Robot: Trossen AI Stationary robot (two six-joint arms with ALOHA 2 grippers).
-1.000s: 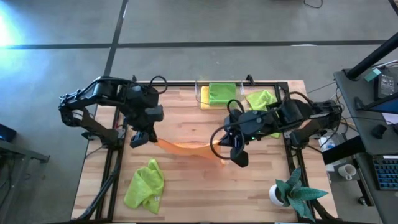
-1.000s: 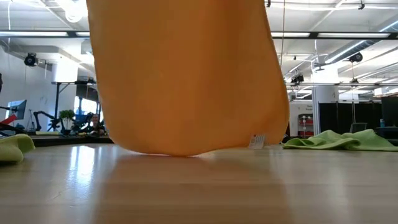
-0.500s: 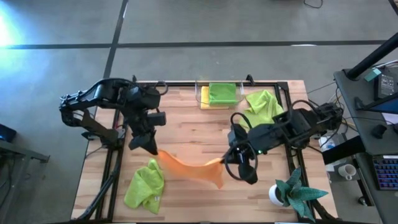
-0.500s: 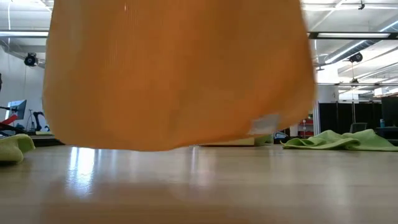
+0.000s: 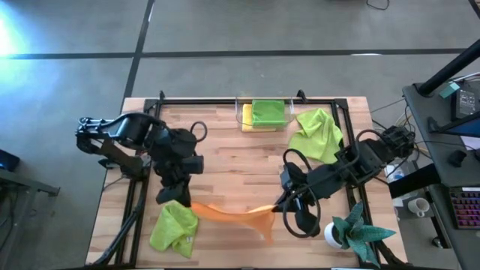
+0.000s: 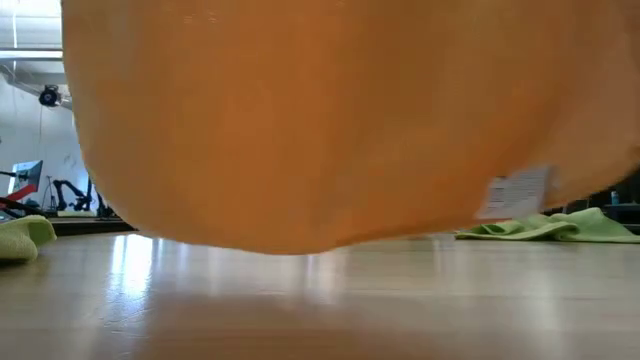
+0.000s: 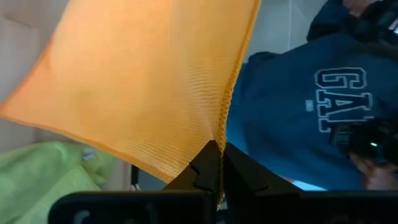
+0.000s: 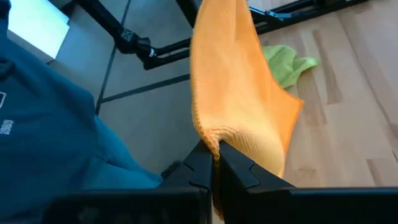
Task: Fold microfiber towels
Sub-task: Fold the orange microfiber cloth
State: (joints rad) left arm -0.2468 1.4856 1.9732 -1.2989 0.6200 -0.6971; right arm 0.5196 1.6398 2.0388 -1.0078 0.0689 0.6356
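The orange towel (image 5: 232, 213) hangs stretched between both pincers near the bench's (image 5: 225, 161) 6 o'clock edge. The left pincer (image 5: 166, 199) is clamped on one corner, the right pincer (image 5: 283, 212) on the other. Each bite looks thin, so a tug could slip a corner free. The cloth sags, ribbed, with a white tag (image 6: 512, 192). Farther off lie crumpled lime green towels at 7 o'clock (image 5: 173, 226) and 2 o'clock (image 5: 316, 133), and a folded one (image 5: 268, 112) at 12.

Even overhead lighting, with glare on the wooden table (image 6: 150, 280).
Ceiling strip lights are reflecting as pale streaks on it; the orange towel (image 6: 330, 120) is blurring close to the lens.
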